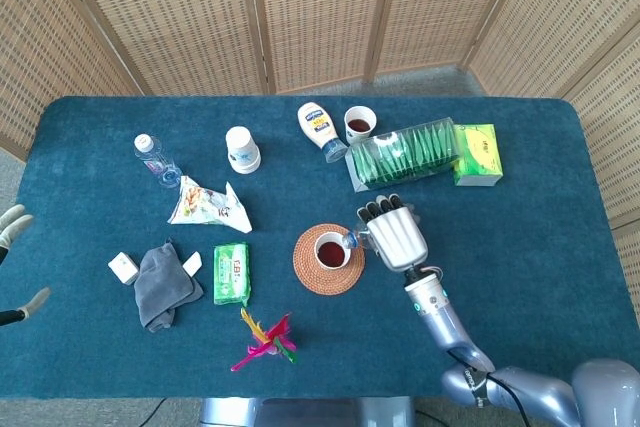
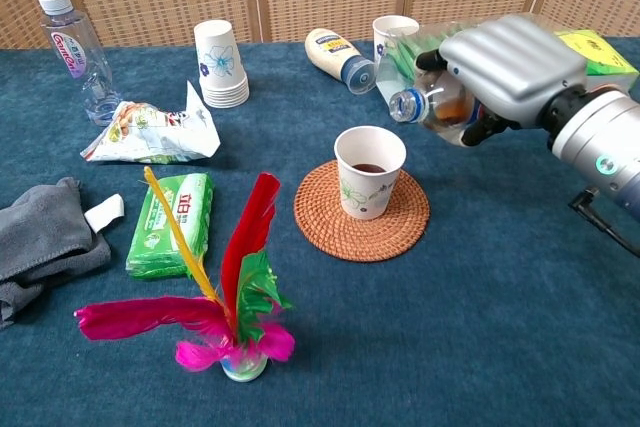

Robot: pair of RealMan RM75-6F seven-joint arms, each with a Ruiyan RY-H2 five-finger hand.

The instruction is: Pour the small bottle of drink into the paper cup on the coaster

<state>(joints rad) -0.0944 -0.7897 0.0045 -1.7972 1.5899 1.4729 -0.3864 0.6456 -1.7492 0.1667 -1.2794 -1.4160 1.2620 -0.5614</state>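
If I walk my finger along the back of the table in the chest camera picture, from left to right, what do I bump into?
Water bottle → stack of paper cups → mayonnaise bottle lying on its side → paper cup behind the robot hand, which holds the small bottle.

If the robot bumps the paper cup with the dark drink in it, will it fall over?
Probably not from a light nudge. The white paper cup stands upright near the middle of the round woven coaster, and the dark drink inside likely weighs it down. But paper cups are light and soft, so a harder knock from the right robot hand could tip it and spill.
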